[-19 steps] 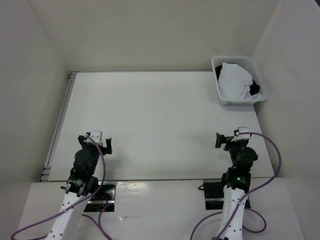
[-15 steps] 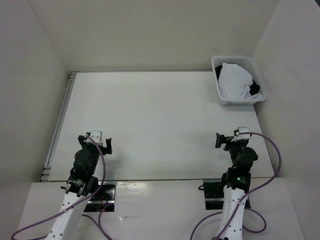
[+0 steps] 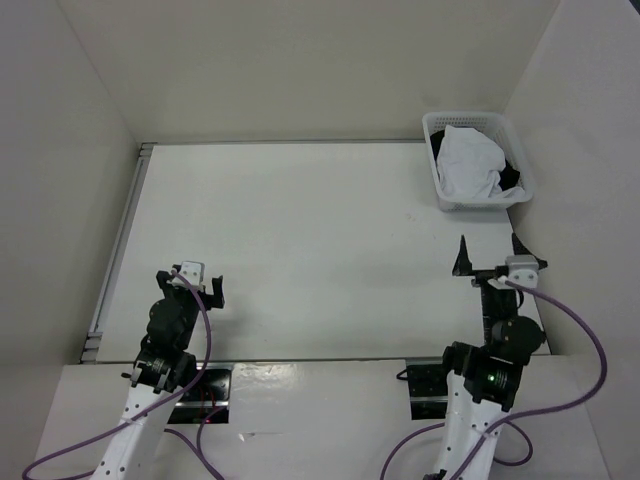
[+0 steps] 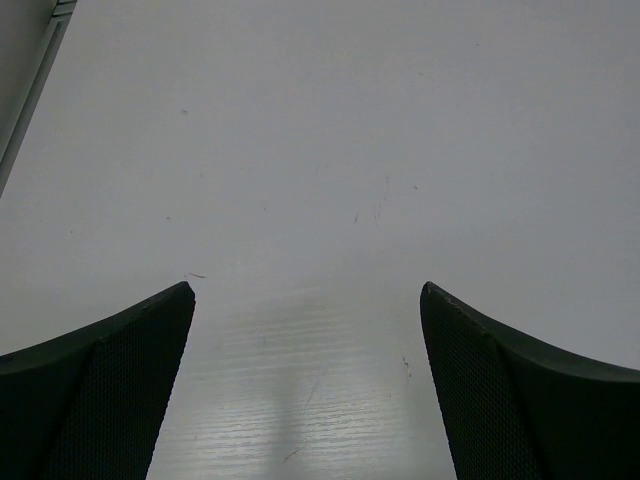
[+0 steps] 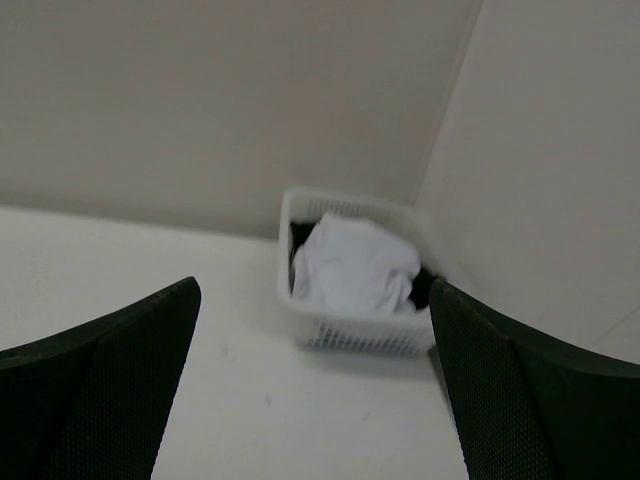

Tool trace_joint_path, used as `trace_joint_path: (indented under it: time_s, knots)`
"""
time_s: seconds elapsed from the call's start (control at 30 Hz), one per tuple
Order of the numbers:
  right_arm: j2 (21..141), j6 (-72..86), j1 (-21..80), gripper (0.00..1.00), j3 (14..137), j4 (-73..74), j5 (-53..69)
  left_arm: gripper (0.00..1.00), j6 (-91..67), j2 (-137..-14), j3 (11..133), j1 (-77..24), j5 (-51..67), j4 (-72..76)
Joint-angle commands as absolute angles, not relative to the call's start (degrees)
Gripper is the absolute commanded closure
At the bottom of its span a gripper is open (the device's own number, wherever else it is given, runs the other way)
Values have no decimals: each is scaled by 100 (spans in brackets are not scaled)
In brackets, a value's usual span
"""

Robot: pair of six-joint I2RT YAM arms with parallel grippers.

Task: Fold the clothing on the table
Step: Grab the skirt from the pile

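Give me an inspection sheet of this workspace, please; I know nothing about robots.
Surface: white table, faint scuffs; metal rail along its left edge.
Job's things: white clothing crumpled in the basket at the far right corner, not yet laid out.
Clutter: black garment showing beside it in that basket.
Tools: left tool open, empty, over the table; right tool open, empty, facing the basket.
Cables: purple cables loop along both arms.
Surroundings: plain beige walls.

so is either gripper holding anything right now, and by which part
Nothing is held. The left gripper and the right gripper are both open and empty; the white clothing lies in the basket, untouched.
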State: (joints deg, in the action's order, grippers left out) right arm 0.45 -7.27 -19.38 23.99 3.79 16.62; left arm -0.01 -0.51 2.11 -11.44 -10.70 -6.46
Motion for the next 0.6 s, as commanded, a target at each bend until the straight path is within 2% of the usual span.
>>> trace_joint_path:
  time_s: [0.0,0.03,0.17,0.37,0.43,0.57]
  knots:
    - [496,-230,-1925,1,3223,-1,1310,1,-9,747,35,-1169,-1143,-510]
    - [501,-229,-1925,1,3452,157,1310,1,-9,747,35,-1169,-1143,-510]
    - [2463,-53,-2117,1,4874,1193,1959,1,-9,747,35,-1169,-1143,-510]
    - [4269,-219,-2109,1,5782,1915,2337,1,-9,747,35,-1169,-1143,-510]
    - [5207,-220,-1882,1,6098,2292,2391,1,-9,747,35,-1169,-1143,-510]
    - [6195,-281,-1828,1,6915,3215,2443,1,-9,747,35,-1169,-1143,-510]
